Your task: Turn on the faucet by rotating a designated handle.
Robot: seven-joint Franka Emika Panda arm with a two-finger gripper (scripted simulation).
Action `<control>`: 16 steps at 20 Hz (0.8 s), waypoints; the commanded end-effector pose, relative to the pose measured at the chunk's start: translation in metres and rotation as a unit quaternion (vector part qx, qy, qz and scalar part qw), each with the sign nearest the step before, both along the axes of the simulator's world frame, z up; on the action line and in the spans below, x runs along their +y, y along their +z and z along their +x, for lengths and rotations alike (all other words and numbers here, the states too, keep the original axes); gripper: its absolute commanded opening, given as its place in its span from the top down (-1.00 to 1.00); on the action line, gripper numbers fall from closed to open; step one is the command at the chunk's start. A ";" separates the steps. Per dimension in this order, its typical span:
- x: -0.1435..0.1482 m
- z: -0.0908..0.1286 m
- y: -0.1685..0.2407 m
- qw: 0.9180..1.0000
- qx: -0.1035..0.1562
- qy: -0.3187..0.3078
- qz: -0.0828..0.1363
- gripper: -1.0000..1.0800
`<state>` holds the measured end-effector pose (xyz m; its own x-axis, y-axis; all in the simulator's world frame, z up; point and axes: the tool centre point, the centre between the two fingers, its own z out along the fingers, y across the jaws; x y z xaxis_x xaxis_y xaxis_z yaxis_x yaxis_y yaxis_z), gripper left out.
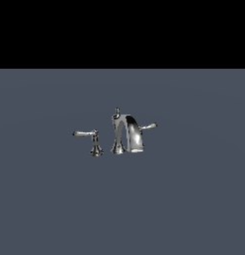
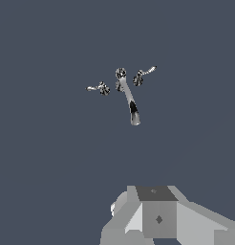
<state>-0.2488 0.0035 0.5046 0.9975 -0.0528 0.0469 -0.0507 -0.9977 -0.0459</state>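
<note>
From the exterior view I see the small shiny chrome faucet standing near the middle of the flat grey-blue bench. Its thick arched spout carries a small upright pull knob at twelve o'clock. The slim horizontal chrome lever handle on its own flared pedestal sits at nine o'clock of the spout, apart from it. A second chrome lever shows only as a short tip at about two o'clock. My arm is not in this view.

From the wrist view the faucet lies well ahead of the camera, with the handle at nine o'clock of the spout base. The grey blocky body at the frame edge is probably my pincer, but its fingertips are cut off, so I cannot tell whether it is parted or closed; it holds nothing that I can see.

I judge the handle to be rigid, smooth metal, slippery under the pads and fixed to its pivot. I would take it near the free tip, across its thin width, for leverage, and push round the pedestal rather than pull up.
</note>
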 end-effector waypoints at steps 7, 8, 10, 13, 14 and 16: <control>0.004 0.002 -0.006 1.000 0.001 -0.010 0.000 1.00; 0.006 0.002 -0.008 1.000 0.001 -0.013 0.000 1.00; 0.009 0.004 -0.013 1.000 0.001 -0.022 0.000 1.00; 0.016 0.007 -0.024 0.999 0.002 -0.038 0.000 1.00; 0.019 0.009 -0.028 0.999 0.002 -0.045 0.000 1.00; 0.025 0.012 -0.037 0.998 0.003 -0.060 0.000 1.00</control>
